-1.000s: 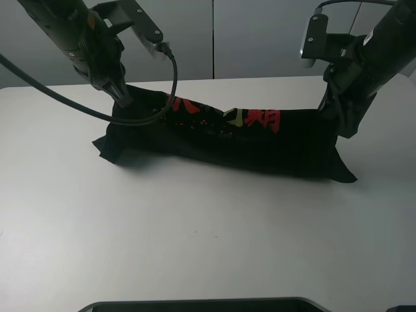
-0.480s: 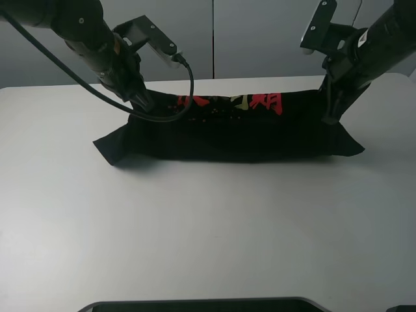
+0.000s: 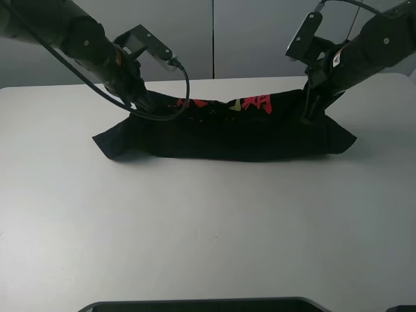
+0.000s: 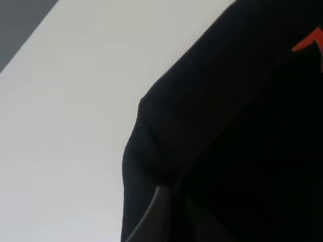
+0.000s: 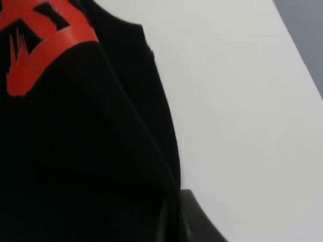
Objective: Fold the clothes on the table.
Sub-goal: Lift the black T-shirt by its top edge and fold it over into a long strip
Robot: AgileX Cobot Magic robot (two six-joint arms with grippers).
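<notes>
My left gripper (image 3: 141, 104) pinches one end of the black T-shirt (image 3: 221, 135) at its raised upper edge. My right gripper (image 3: 306, 114) pinches the other end, and both sets of fingers are closed on cloth. The shirt hangs stretched between them as a long band over the far half of the white table (image 3: 208, 227). Its lower part rests on the surface, with a corner flaring out at each end. Red and yellow characters (image 3: 257, 102) show along the top (my wrist views catch only red). Black fabric fills about half of both wrist views, nearly hiding my fingertips.
</notes>
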